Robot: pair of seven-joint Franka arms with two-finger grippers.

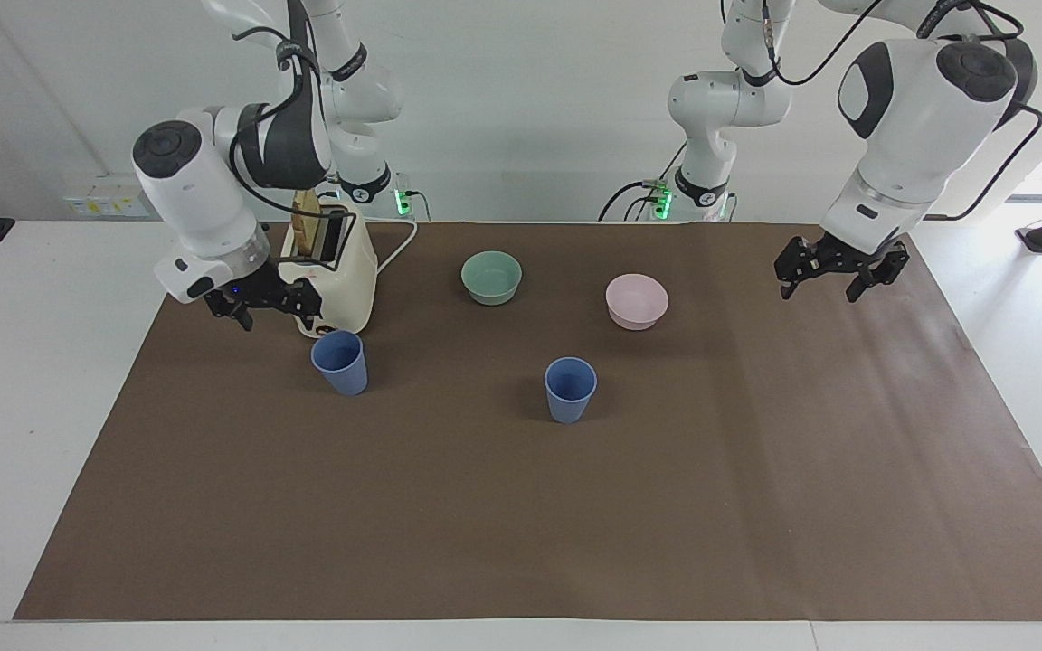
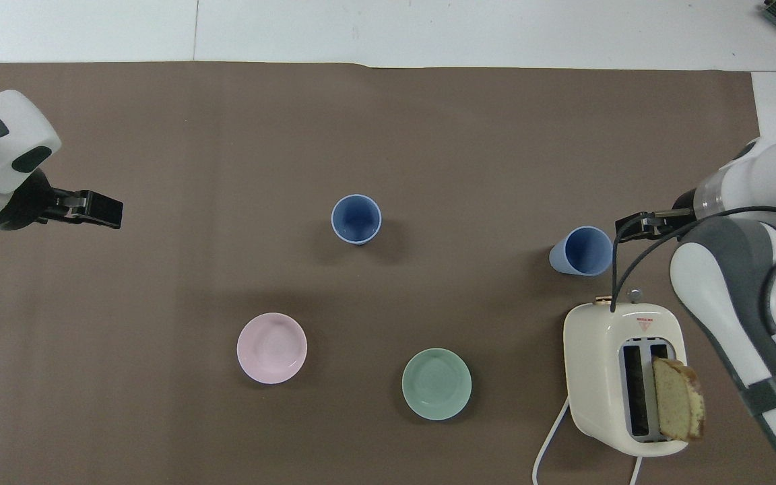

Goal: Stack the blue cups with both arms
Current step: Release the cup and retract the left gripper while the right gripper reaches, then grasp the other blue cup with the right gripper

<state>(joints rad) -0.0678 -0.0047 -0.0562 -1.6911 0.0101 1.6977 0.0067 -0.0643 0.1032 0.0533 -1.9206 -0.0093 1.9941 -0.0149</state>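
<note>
Brown mat; right tool [image 1: 271, 306] spread, empty, beside toaster [image 1: 345, 271]; left tool [image 1: 838, 269] spread, empty.

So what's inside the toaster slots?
In the toaster, one slice of bread stands up out of the slot toward the right arm's end of the table. The other slot shows nothing sticking out, and its depths are dark. The lower part of the slice is hidden.
</note>
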